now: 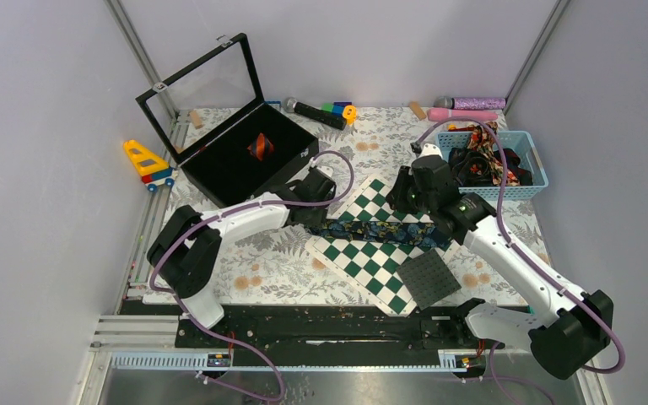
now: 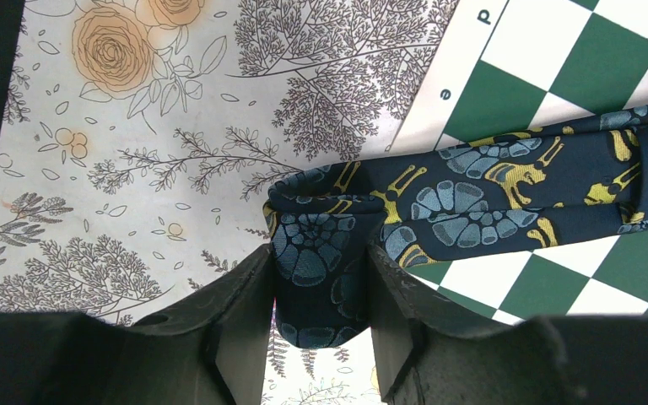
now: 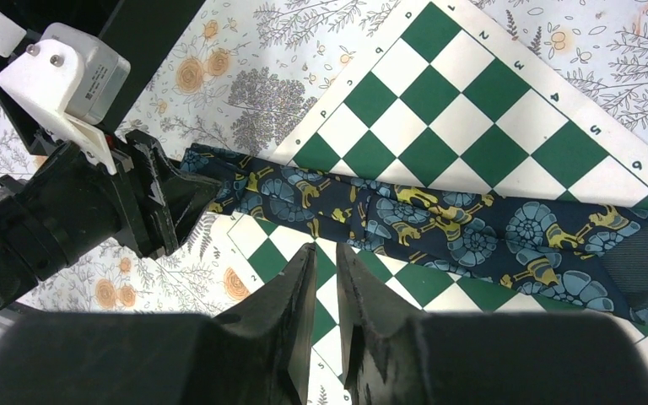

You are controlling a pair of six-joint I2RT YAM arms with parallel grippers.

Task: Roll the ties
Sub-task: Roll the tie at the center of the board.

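One navy tie (image 1: 380,229), one board (image 1: 363,266), one box (image 1: 219,169).

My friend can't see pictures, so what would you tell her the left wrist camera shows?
The left gripper pinches the curled-over end of a navy tie between its two black fingers. The tie has a blue and yellow pattern. The rest of it stretches right across a green-and-white chequered board, which lies on a flowery tablecloth.

a robot test cell in a lab: plain grey walls (image 1: 42,126) framed by aluminium posts (image 1: 139,51), a left arm (image 1: 245,215) and right arm (image 1: 506,253) bolted to a black rail (image 1: 329,325) at the near edge of the desk (image 1: 278,274). its floral cover holds unrelated props: toy truck (image 1: 148,163), microphone (image 1: 312,110), chequered board (image 1: 363,257), navy tie (image 1: 371,229), blue basket (image 1: 533,160).
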